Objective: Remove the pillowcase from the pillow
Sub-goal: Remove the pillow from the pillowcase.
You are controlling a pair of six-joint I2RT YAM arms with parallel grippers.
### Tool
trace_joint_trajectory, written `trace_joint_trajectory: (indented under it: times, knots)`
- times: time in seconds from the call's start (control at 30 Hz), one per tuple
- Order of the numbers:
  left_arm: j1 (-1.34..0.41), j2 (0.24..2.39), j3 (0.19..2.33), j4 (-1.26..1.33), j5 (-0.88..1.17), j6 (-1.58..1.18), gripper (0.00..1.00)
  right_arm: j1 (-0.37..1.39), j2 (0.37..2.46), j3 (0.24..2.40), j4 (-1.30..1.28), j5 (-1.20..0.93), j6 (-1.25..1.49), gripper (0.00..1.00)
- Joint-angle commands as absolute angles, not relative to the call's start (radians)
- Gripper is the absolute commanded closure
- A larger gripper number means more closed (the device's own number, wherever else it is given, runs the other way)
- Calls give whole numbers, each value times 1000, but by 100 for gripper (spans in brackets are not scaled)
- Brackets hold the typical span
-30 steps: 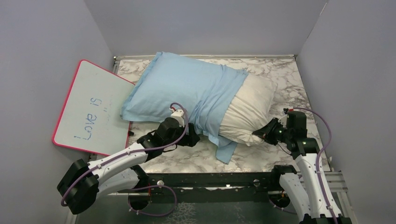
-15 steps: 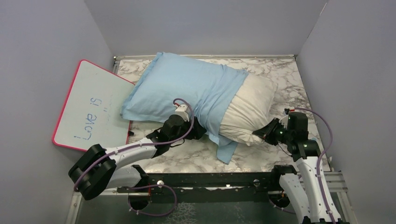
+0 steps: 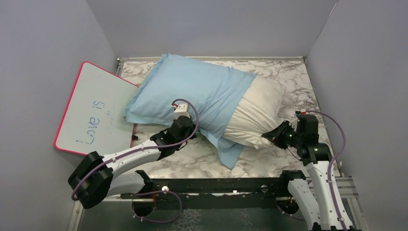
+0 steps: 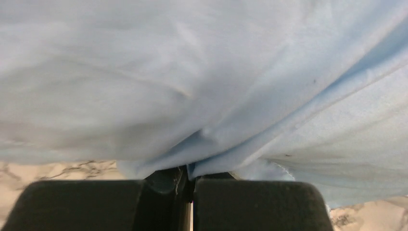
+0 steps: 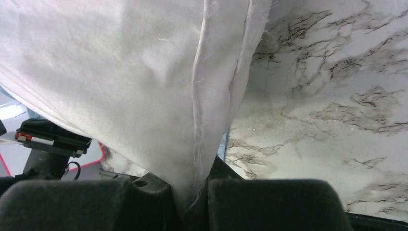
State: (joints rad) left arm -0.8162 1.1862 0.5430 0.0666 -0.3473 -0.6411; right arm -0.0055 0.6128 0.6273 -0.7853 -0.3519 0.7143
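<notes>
Pillowcase: plain light-blue face up, on the marble table, sleeved over the larger, left part of the pillow. A loose flap trails toward the near edge.
Pillow: its off-white right end pokes bare out of the case mouth.
Long axis: both lie diagonally in the top view, from far-left to near-right. The closed end of the case is at far-left and the open mouth faces right.
Left gripper: clenched on a fold of the blue cloth at the near edge of the pillowcase, with fabric pinched between the jaws.
Right gripper: clamped on the seamed corner of the bare pillow end, near-right.
Step, as I judge it: the right arm anchors the pillow while the left draws the case off toward far-left, along the axis.
Risk, slip: the thin cloth could slide out of the left pinch under load.
Risk, anchor: the right grip holds only a narrow seam; if it gives, the pillow will travel with the case.
Risk, bunching: a pull across the axis would wrinkle the case against the pillow's plump middle.
Risk, surroundings: the pink-rimmed whiteboard leans just left, where the left arm could knock it.
</notes>
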Motion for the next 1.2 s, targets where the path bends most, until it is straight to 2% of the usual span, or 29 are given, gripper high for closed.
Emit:
trace_joint_trajectory:
  times: [0.0, 0.17, 0.3, 0.33, 0.4, 0.5, 0.57, 0.67, 0.93, 1.07, 1.17]
  knots:
    - [-741, 1080, 529, -208, -725, -643, 100, -18, 605, 674, -816, -165, 736, 100]
    - [-662, 941, 472, -216, -664, -642, 100, -19, 598, 677, -811, -146, 759, 99]
    - [-661, 886, 404, -49, -387, -574, 100, -18, 600, 671, -799, -182, 730, 97]
    - [-661, 888, 393, -14, -302, -571, 97, -18, 601, 666, -801, -192, 726, 97]
    - [-661, 906, 390, 39, -163, -582, 83, -18, 600, 657, -810, -209, 721, 97]
    - [-662, 941, 421, 53, -10, -607, 55, -19, 582, 637, -830, -230, 734, 97]
    - [-662, 947, 462, 14, 43, -623, 45, -18, 564, 621, -832, -259, 746, 96]
    - [-665, 913, 509, -45, 91, -637, 37, -18, 550, 593, -819, -320, 755, 94]
    - [-667, 808, 571, -219, 199, -631, 27, -18, 560, 599, -836, -336, 722, 94]
    - [-669, 845, 510, -144, 357, -657, 26, -18, 545, 584, -814, -343, 726, 94]
    - [-698, 858, 479, -85, 366, -703, 26, -18, 544, 554, -790, -373, 743, 94]
